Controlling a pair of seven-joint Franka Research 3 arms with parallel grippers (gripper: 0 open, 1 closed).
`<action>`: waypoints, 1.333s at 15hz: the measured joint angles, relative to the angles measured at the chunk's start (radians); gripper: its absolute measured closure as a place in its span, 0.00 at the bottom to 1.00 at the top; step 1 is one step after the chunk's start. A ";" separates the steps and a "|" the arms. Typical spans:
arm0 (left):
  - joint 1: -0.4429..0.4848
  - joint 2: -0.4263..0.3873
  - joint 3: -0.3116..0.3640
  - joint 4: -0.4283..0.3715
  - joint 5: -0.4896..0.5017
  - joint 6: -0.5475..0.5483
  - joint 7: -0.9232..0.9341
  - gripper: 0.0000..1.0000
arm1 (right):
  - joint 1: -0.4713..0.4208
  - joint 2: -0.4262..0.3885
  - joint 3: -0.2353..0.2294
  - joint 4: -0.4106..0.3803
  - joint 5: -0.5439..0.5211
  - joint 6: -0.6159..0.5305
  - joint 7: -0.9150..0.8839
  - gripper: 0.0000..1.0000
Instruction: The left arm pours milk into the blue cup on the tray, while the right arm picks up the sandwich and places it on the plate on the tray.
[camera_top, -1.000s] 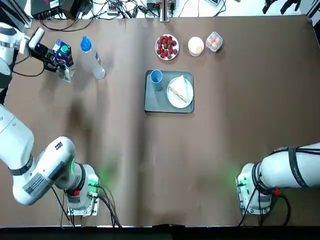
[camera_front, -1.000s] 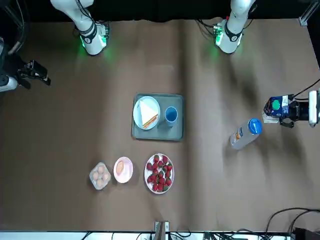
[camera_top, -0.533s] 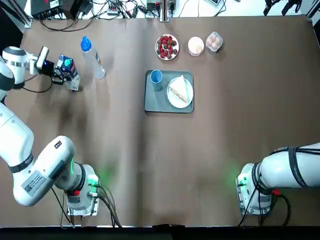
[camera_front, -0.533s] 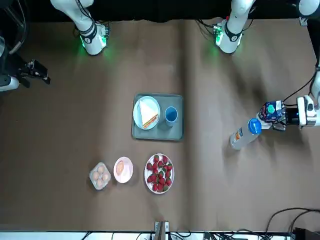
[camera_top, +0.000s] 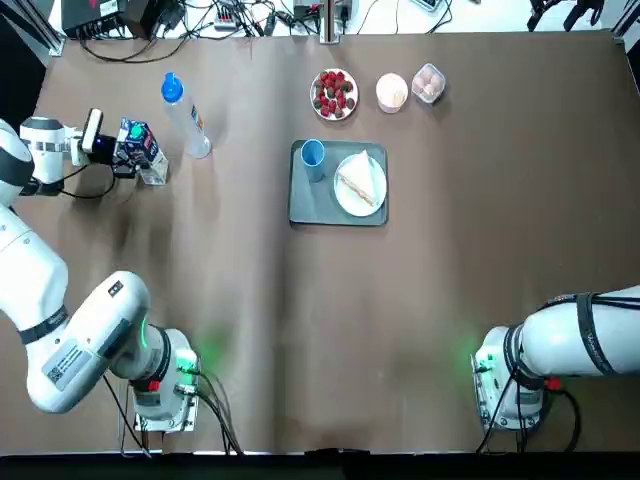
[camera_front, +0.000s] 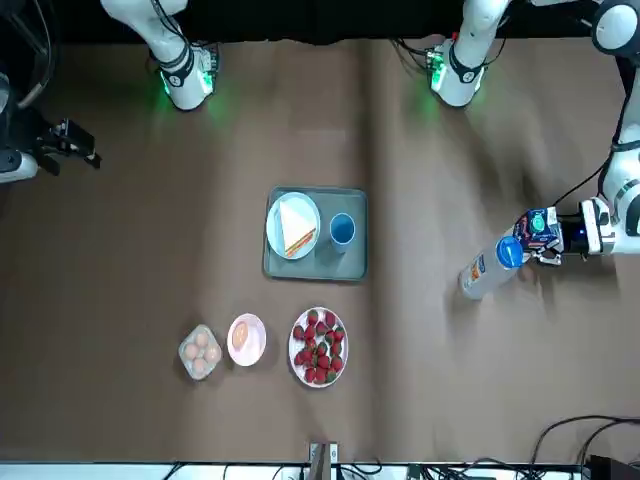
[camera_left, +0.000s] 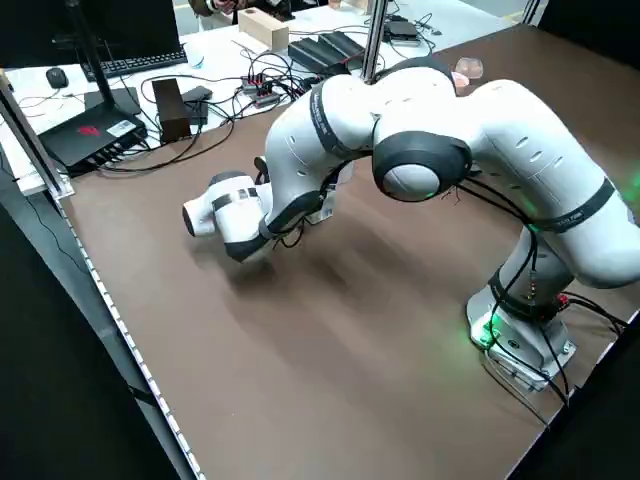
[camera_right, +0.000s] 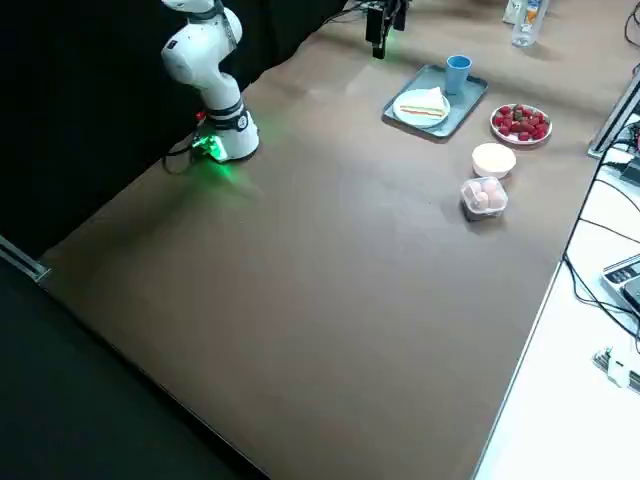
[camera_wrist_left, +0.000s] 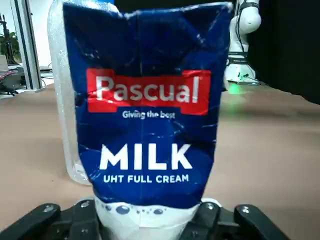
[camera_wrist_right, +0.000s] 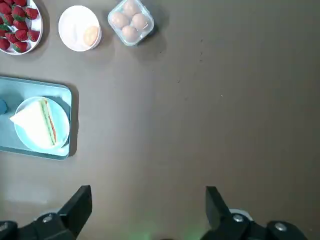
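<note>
The milk (camera_top: 142, 150) is a blue and white carton upright at the table's far left, close beside a clear bottle (camera_top: 186, 118). My left gripper (camera_top: 118, 152) is opening around its lower part; in the left wrist view the milk (camera_wrist_left: 145, 115) fills the picture. The blue cup (camera_top: 313, 153) stands on the tray (camera_top: 308, 207). Beside it on the tray, the sandwich (camera_top: 357, 185) lies on the plate (camera_top: 346, 204). My right gripper (camera_wrist_right: 147, 210) hangs open and empty, high above the table off to the right of the tray.
Beyond the tray stand a dish of strawberries (camera_top: 334, 93), a small white dish (camera_top: 392, 91) and a box of eggs (camera_top: 428, 82). Cables and equipment lie past the far edge. Both arm bases (camera_top: 160, 385) sit at the near edge.
My left gripper has carried the milk lower and closer to the bottle, and the carton has come upright from a tilt. The right arm has not moved.
</note>
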 joint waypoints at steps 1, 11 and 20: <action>0.000 0.005 0.006 0.000 0.000 0.004 0.000 0.38 | 0.000 0.000 0.000 0.000 0.000 0.000 0.000 0.00; 0.006 0.033 0.067 0.095 -0.001 0.025 -0.038 0.00 | 0.001 0.000 0.006 0.000 0.000 -0.001 -0.002 0.00; -0.127 -0.352 0.108 0.154 0.151 0.091 -0.357 0.00 | 0.001 0.000 0.005 0.000 0.000 0.004 -0.001 0.00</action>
